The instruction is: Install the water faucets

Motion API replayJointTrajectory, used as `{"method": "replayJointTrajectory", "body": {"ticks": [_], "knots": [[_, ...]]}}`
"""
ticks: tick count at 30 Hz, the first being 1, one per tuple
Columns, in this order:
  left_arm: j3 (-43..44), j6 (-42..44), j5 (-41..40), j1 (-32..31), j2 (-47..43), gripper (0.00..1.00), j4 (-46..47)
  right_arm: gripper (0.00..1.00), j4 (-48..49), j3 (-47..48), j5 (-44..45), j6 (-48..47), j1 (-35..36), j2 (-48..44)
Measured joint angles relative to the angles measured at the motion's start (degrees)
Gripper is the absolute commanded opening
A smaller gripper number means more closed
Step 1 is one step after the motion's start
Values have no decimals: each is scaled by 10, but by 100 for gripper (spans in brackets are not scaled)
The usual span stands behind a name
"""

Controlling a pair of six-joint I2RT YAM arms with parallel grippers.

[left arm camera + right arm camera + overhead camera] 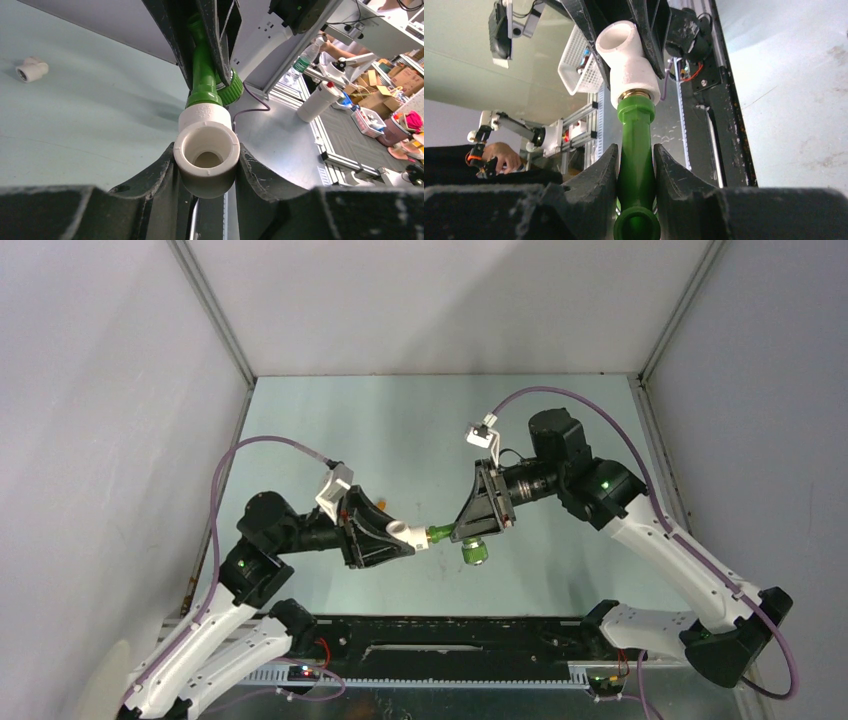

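The green faucet (636, 145) is hanging in mid-air above the table (380, 430), between the two arms. Its nose is sitting at the brass-ringed mouth of a white elbow fitting (206, 155). The right tool (462, 530) is clamping the faucet around its straight stem, with the knob (474, 552) sticking out to one side. The left tool (405, 537) is pinching the elbow across its open socket.

The faucet is looking like light, stiff plastic, so weight is hardly the worry. The stem is smooth and round, though, so I am guessing it could spin or creep in the pads once twisting begins. The stem close to the knob seems the best place to hold it, squeezed firmly and lined up straight with the thread. A second elbow (31, 69) is lying well apart on the table.
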Motion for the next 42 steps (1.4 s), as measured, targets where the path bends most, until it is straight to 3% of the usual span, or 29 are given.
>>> {"method": "replayJointTrajectory", "body": {"ticks": [9, 22, 42], "knots": [[-5, -5, -10, -2, -3, 0, 38, 0, 85, -37, 17, 66, 0, -35], [5, 16, -10, -2, 4, 0, 25, 0, 99, -43, 23, 113, -5, -38], [31, 235, -18, -7, -6, 0, 16, 0, 175, -43, 26, 218, -13, -36]]}}
